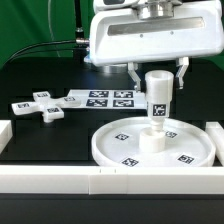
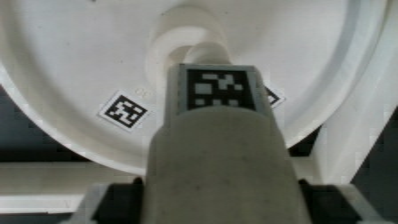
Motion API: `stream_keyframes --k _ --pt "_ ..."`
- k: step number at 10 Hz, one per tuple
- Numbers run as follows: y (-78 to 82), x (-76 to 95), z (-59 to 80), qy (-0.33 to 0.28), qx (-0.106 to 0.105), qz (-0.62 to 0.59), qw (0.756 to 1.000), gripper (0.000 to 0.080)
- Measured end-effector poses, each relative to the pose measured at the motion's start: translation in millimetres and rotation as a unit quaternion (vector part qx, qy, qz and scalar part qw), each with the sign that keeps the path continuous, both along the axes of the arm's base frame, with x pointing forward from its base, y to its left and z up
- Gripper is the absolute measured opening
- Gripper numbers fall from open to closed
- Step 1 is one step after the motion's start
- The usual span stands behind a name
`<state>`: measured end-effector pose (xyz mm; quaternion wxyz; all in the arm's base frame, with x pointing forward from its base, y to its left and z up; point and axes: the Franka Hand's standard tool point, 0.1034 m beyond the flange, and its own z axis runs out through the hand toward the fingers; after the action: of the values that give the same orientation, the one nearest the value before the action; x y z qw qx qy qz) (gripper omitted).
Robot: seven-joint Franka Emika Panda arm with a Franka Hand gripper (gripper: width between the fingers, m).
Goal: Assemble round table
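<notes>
– White plastic, the short cylinder leg (image 1: 157, 105): where does it sit?

– Upright at the middle of the large round disc (image 1: 118, 152), its lower end at the mouth of the raised hub. The disc lies flat on the black counter (image 1: 40, 135), near the front border rail (image 1: 60, 180).

– And the gripper (image 1: 158, 79)?

– Straight above, one finger on either side of the leg's top. The leg's long axis runs vertically, in line with the wrist. The wrist view looks straight down its length to the disc.

– Clamped on it?

– Yes. In the exterior view there seems to be a thin dark pad on each side of the leg. In the wrist view the dark pads look tight against it. Those two readings agree.

– So what does the next move depend on?

– On that shared axis, I would judge. If the leg is to be turned into the hub, the wrist has to rotate about the leg's own centre line. Any offset would tilt it.

– What else is nearby?

– The cross-shaped foot (image 1: 38, 106) lies flat, well off toward the exterior view's left. The marker board (image 1: 100, 98) lies between it and the disc.
</notes>
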<state>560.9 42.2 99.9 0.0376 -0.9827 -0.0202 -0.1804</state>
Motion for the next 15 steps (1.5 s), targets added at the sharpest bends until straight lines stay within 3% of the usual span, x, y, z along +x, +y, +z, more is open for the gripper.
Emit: stream_keyframes --k 6,12,15 --pt "-5.3 6.2 -4.2 -0.003 -0.005 0.007 1.000 0.0409" --pt "-7.4 1.1 -19.9 -0.007 -0.010 0.005 1.000 0.0409" --pt "-9.6 1.7 -20.4 -0.019 -0.013 0.002 1.000 0.0417"
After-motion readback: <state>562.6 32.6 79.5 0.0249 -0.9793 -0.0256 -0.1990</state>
